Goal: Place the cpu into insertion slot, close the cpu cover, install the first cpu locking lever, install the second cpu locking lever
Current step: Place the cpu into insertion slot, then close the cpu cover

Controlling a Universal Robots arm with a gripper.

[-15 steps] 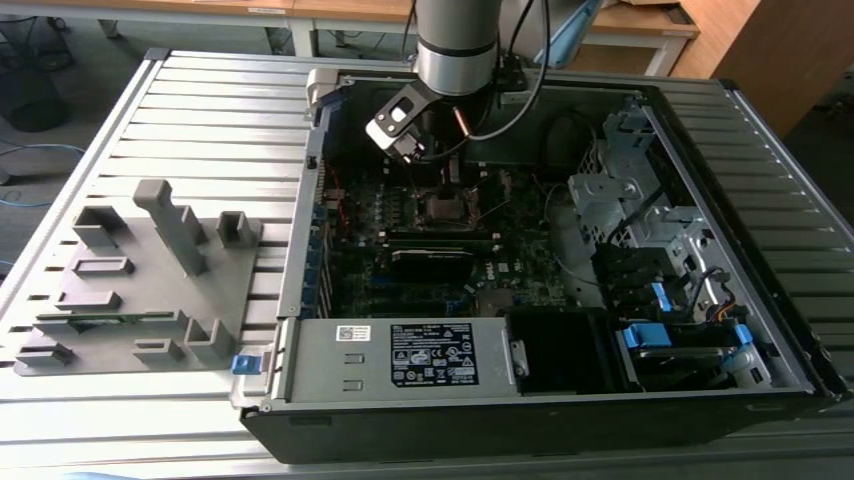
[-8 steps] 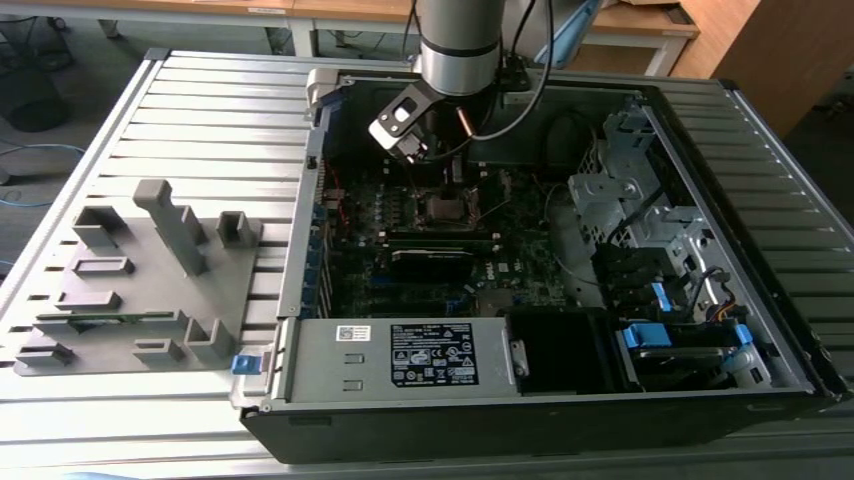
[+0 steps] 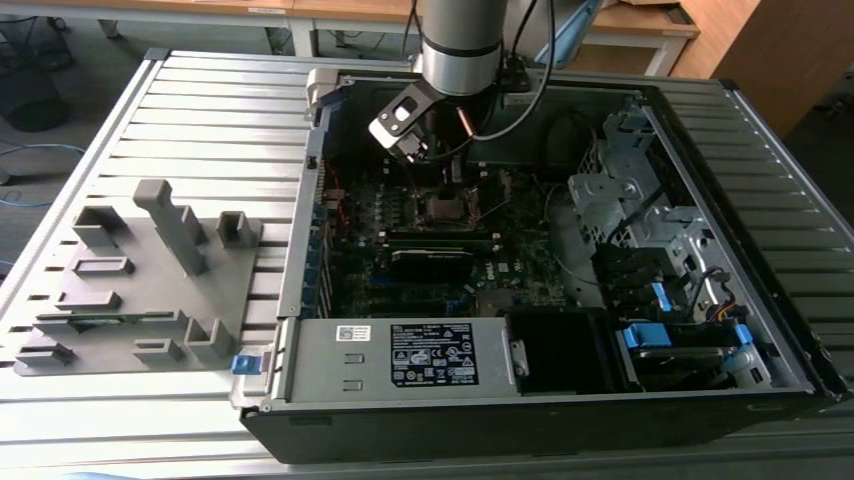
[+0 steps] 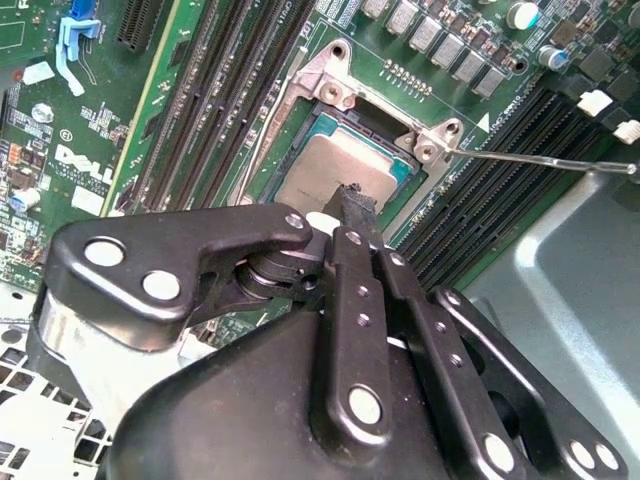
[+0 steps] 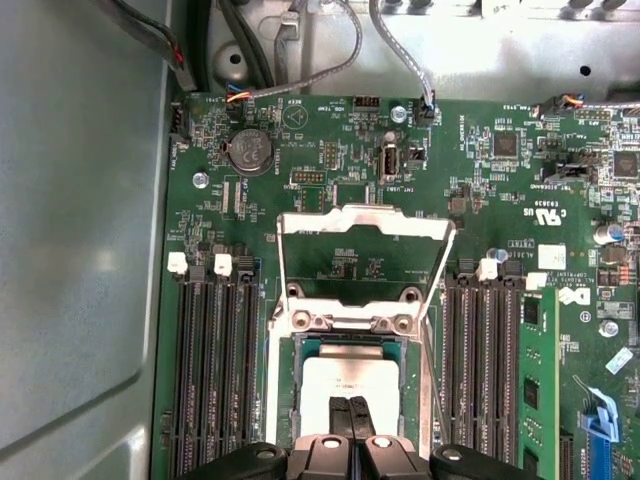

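Step 1, cpu placement, looks essentially done. The cpu (image 5: 350, 382) lies flat in the slot (image 5: 348, 346) mid-board (image 5: 330, 150), between the two banks of memory slots (image 5: 210, 370).

Gripper (image 5: 350, 418) has its fingers together with nothing between them. The tips are over the near half of the cpu lid in both wrist views. I can't tell whether they touch it or sit just above.

Cover (image 5: 300, 225) is swung up and open, hinged at the slot's far edge, so it's not yet closed. One lever (image 4: 540, 159) sticks out sideways over the memory slots, unlatched.

My read: any move off the chip should go straight up with no side drag, or the cpu could shift in the slot. The cover's free edge is the part to push.
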